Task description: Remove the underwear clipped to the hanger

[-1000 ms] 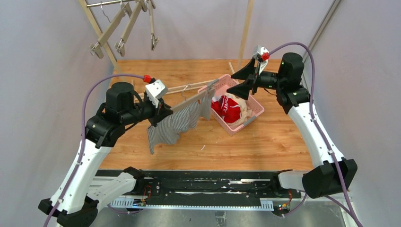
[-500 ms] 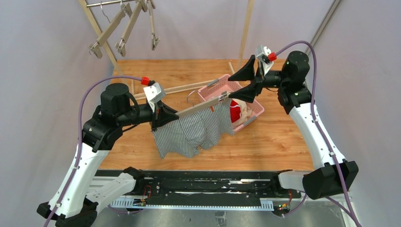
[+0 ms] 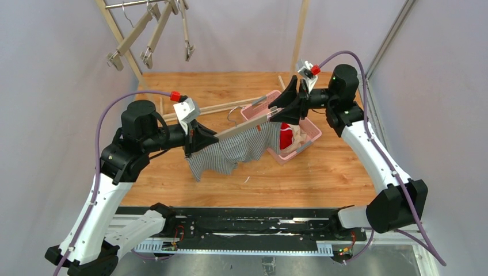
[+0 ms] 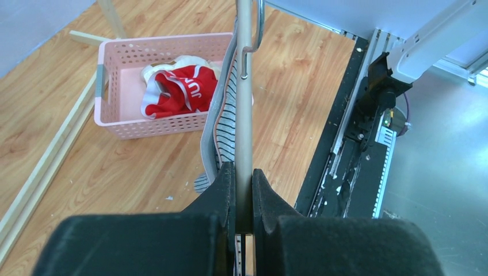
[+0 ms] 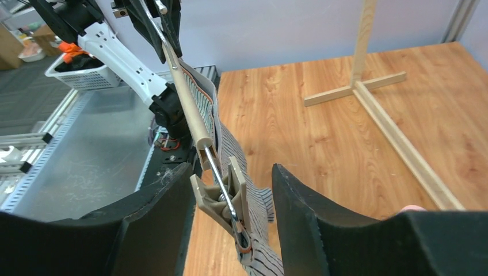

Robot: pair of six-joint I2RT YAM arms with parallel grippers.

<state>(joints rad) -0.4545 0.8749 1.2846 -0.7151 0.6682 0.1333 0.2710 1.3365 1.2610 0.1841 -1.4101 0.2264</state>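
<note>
One striped pair (image 3: 227,154) hangs mid-frame off the hanger (image 3: 241,127). Left gripper (image 4: 243,172) is clamped on its bar, right gripper (image 5: 230,172) spread around the clip (image 5: 221,198). Light, floppy stuff, so I'd squeeze that clip, not tug.

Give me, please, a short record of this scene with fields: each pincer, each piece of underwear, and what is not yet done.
left pincer: shut on the wooden bar of the hanger
right pincer: open, one finger on each side of the clip at the hanger's other end
striped underwear: hangs clipped to the hanger
red underwear: lies in the pink basket
cream underwear: in the same basket, beside the red one
not yet done: unclipping the striped underwear
</note>
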